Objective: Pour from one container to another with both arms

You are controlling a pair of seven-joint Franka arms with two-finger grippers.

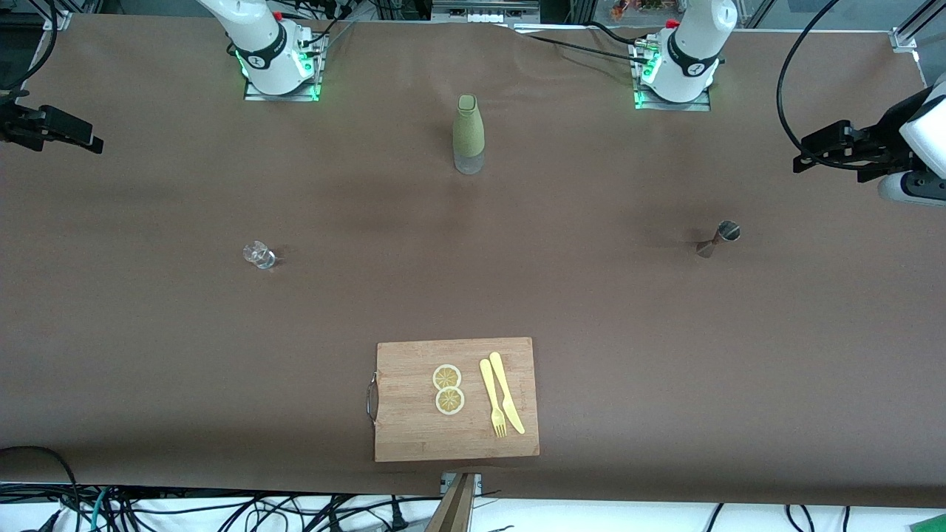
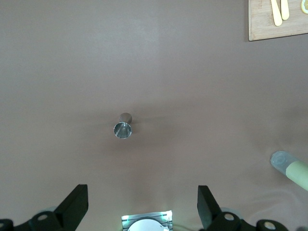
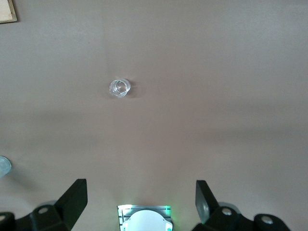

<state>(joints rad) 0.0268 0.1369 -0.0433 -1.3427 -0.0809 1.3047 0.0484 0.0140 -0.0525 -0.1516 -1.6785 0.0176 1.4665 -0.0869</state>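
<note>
A small metal jigger (image 1: 720, 238) (image 2: 123, 126) stands on the brown table toward the left arm's end. A small clear glass (image 1: 259, 255) (image 3: 119, 88) stands toward the right arm's end. A tall green bottle (image 1: 468, 133) (image 2: 291, 169) stands upright between the two bases. My left gripper (image 2: 143, 202) (image 1: 813, 151) hangs open high above the table near the jigger, holding nothing. High over the glass's end of the table, my right gripper (image 3: 141, 190) (image 1: 81, 137) is also open and empty.
A wooden cutting board (image 1: 414, 436) (image 2: 269, 29) lies at the table edge nearest the front camera. On it are two lemon slices (image 1: 448, 389), a yellow fork (image 1: 491, 399) and a yellow knife (image 1: 507, 391). Cables run by the bases.
</note>
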